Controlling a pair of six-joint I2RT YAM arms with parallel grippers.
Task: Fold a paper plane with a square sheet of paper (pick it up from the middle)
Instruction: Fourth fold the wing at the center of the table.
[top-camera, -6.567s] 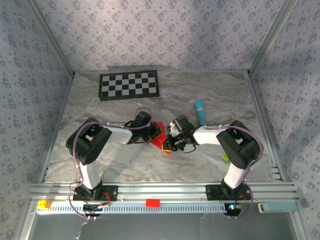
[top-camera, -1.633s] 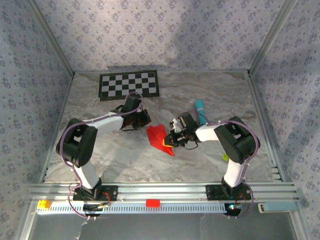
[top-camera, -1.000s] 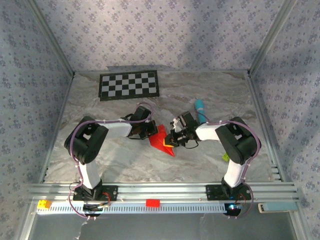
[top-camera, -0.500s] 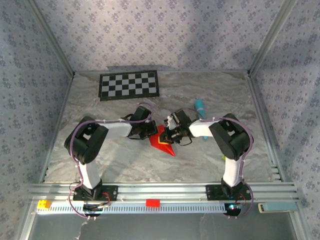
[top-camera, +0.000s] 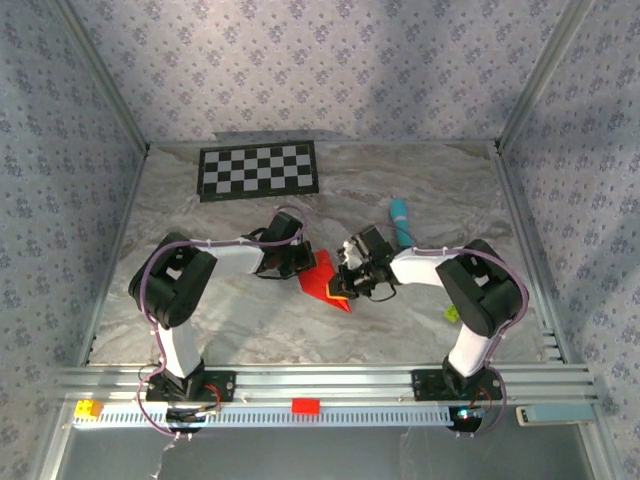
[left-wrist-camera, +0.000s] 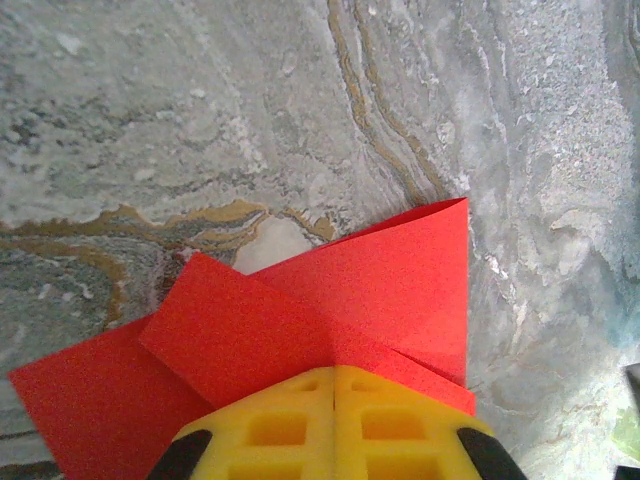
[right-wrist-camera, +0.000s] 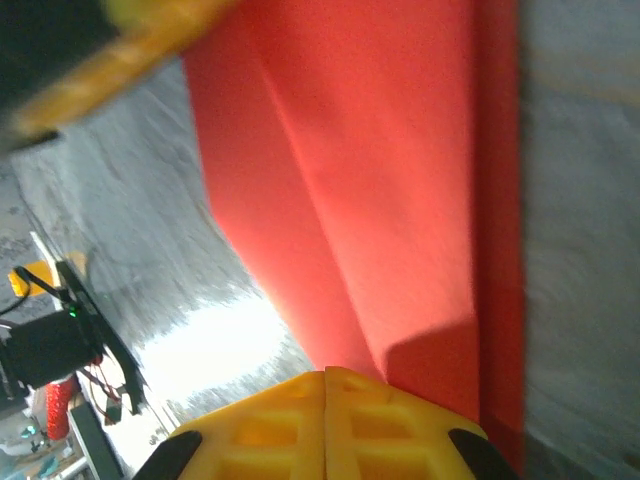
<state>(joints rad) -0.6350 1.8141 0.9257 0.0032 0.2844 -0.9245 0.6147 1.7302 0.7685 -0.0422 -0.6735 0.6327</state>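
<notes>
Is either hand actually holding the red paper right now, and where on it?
Cannot tell: the left hand and right hand are both shut, tips on opposite sides of the folded red paper; more like pressing than pinching.

Both arms bend inward; the left gripper (top-camera: 304, 263) and right gripper (top-camera: 342, 281), fingers pressed together, nearly meet.

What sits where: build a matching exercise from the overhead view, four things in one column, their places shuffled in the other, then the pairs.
1. checkerboard
2. red paper
3. teal stick
4. small red block

A. on the front rail
B. at the centre, partly folded
C. far side of the table, left of centre
D. right of centre, beyond the paper

Pairs: 1-C, 2-B, 3-D, 4-A.
</notes>
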